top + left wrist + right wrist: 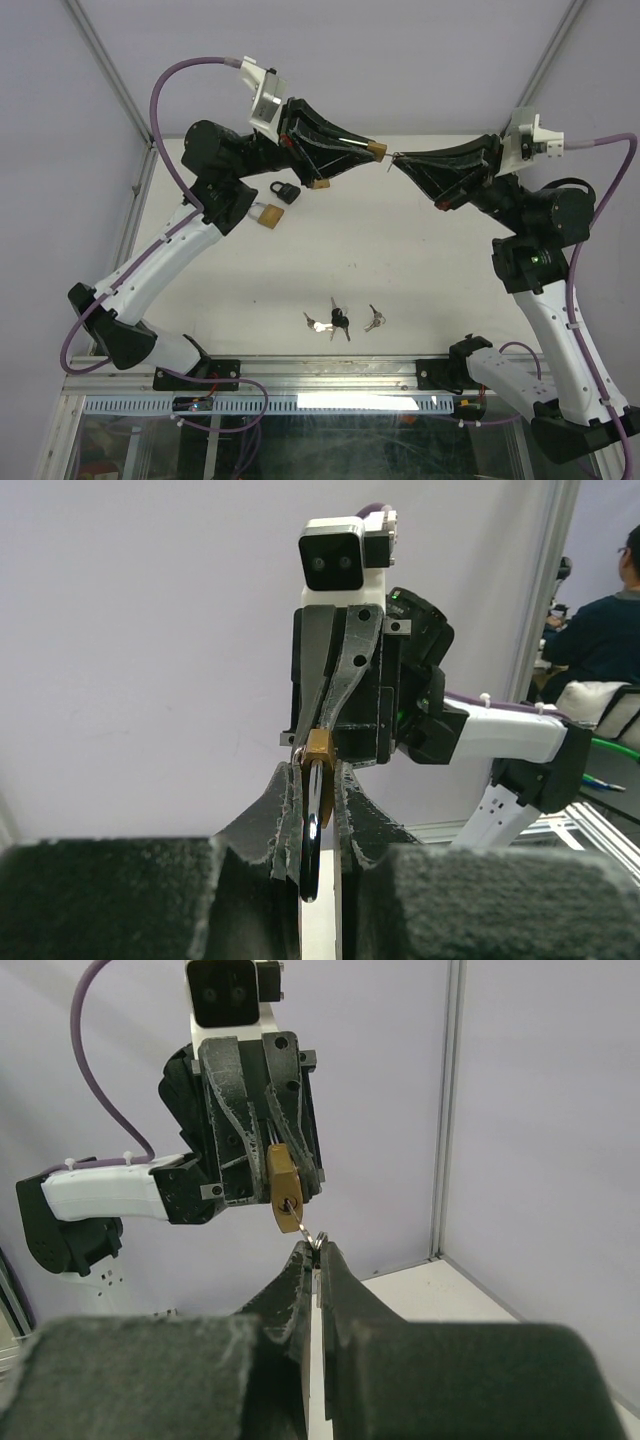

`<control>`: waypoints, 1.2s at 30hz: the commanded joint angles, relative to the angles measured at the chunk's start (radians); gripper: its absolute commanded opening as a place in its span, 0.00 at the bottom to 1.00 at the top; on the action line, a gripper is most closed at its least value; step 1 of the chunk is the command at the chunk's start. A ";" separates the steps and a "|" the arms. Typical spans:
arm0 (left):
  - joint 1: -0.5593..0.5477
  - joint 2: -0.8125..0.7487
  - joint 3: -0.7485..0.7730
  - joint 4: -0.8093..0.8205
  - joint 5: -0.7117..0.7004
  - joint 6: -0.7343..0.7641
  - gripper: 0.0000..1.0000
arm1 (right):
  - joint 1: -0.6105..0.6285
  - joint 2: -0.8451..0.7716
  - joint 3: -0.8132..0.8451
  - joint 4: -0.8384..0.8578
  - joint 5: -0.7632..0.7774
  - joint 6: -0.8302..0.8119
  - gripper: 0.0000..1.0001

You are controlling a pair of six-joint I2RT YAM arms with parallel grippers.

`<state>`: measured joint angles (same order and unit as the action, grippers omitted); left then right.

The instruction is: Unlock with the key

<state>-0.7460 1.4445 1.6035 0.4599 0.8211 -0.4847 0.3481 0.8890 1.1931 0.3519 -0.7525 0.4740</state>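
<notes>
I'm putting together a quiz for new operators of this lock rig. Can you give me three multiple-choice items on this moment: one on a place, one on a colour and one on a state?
1. Where do the loose keys lie?
A) On the table near its front edge, between the arm bases
B) At the far right corner
C) Hanging from a hook

2. What colour is the body of the padlock held up in the left gripper?
A) Red
B) Brass
C) Blue

3. How is the right gripper?
A) Wide open
B) Shut on a screwdriver
C) Shut on a key

Answers:
1 A: the top view shows them just ahead of the bases.
2 B: the right wrist view shows a brass body.
3 C: its fingers pinch the key, whose tip is close under the padlock.
</notes>
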 commanded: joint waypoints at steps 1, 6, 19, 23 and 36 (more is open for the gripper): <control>-0.030 -0.006 -0.030 -0.131 -0.017 0.093 0.00 | 0.008 0.015 0.070 -0.019 -0.041 -0.031 0.00; -0.048 -0.007 -0.047 -0.194 -0.008 0.158 0.00 | 0.008 0.039 0.107 -0.061 -0.041 -0.031 0.00; -0.049 -0.051 -0.140 -0.044 -0.042 0.077 0.00 | 0.009 0.066 0.083 -0.010 -0.244 -0.043 0.00; -0.049 -0.064 -0.151 0.003 -0.099 0.073 0.00 | 0.009 0.054 0.020 0.107 -0.220 0.040 0.00; -0.053 -0.061 -0.142 -0.229 -0.096 0.239 0.00 | 0.030 0.022 0.048 0.093 -0.166 0.010 0.00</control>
<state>-0.7864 1.3693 1.4685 0.4393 0.7326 -0.3721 0.3603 0.9565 1.1503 0.4316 -0.9245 0.5327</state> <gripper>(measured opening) 0.088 0.018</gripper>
